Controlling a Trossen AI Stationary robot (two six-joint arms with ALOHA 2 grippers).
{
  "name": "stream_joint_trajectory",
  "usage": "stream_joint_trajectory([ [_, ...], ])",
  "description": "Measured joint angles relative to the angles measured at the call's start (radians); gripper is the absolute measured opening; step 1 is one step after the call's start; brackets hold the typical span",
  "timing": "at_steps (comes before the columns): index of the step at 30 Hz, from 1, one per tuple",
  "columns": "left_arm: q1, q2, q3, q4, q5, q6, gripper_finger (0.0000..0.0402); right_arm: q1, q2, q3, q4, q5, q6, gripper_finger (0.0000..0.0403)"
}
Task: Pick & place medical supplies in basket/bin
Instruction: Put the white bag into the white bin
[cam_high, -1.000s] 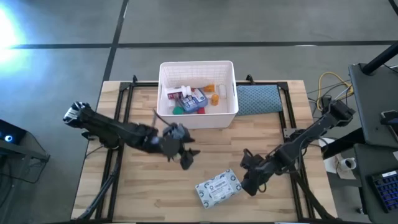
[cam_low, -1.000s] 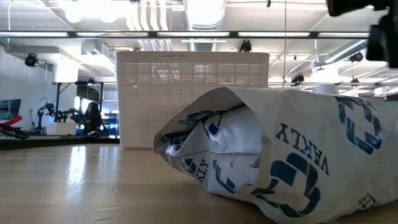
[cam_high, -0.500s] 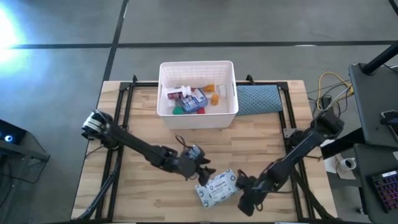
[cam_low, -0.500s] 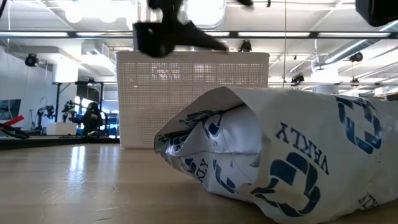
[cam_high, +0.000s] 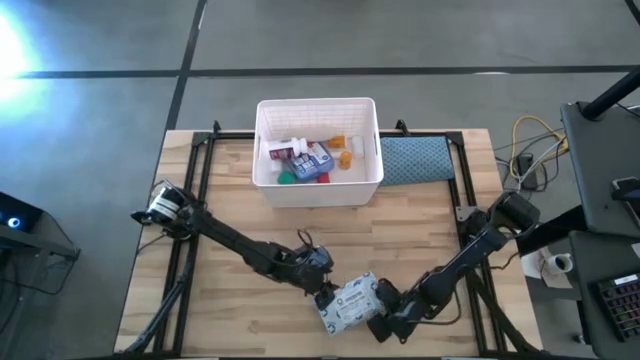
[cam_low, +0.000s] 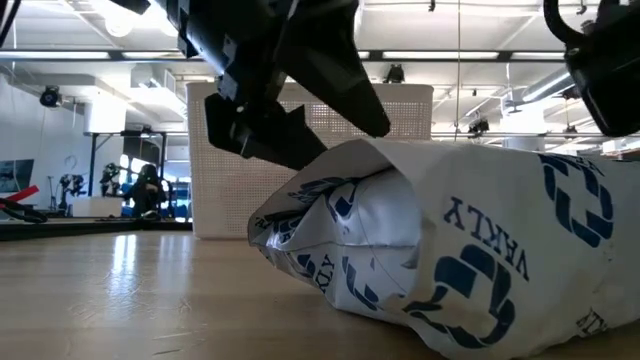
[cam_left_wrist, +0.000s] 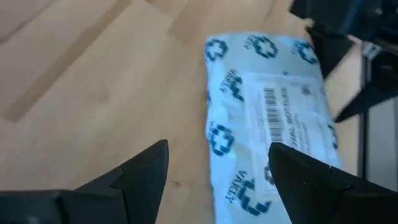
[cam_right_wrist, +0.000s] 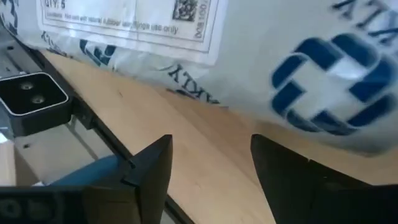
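Wooden slatted desk (cam_high: 220, 190), near edge: a white plastic packet printed with blue crosses (cam_high: 350, 301) lies flat, long axis running between the two arms. Left gripper (cam_high: 324, 293) at one end, fingers spread, empty, nearer. Right gripper (cam_high: 384, 319) at the other end, spread, empty. White latticed plastic basket (cam_high: 318, 187) well apart, far side.

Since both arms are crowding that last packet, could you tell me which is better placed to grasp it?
Probably the left. The left gripper has open jaws straddling one long edge of the packet, which lies off to the right. The right gripper, also open, faces mostly bare table beside the packet's edge.
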Motion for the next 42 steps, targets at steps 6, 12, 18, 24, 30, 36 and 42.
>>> stream_joint_trajectory([
  [6, 0.001, 0.009, -0.008, 0.008, 0.047, 0.009, 0.0255, 0.001, 0.018, 0.078, -0.105, 0.174, -0.025, 0.0258],
  [12, -0.001, 0.009, -0.034, 0.004, 0.058, 0.009, 0.0255, -0.018, 0.012, 0.145, -0.274, 0.301, -0.015, 0.0291],
  [18, -0.001, 0.009, -0.076, 0.008, 0.077, -0.003, 0.0255, -0.058, 0.012, 0.127, -0.264, 0.258, -0.022, 0.0305],
  [24, -0.008, 0.010, -0.099, 0.033, 0.112, -0.029, 0.0255, -0.029, 0.011, 0.121, -0.247, 0.228, 0.083, 0.0306],
  [30, -0.008, 0.010, -0.086, 0.035, 0.112, -0.023, 0.0255, -0.018, 0.014, 0.104, -0.230, 0.285, 0.224, 0.0299],
  [36, -0.010, 0.010, -0.054, 0.142, 0.109, 0.005, 0.0255, -0.010, 0.021, 0.104, -0.173, 0.389, 0.280, 0.0294],
  [42, -0.010, 0.051, -0.054, 0.149, 0.117, 0.049, 0.0255, -0.022, 0.071, 0.104, -0.123, 0.388, 0.271, 0.0297],
])
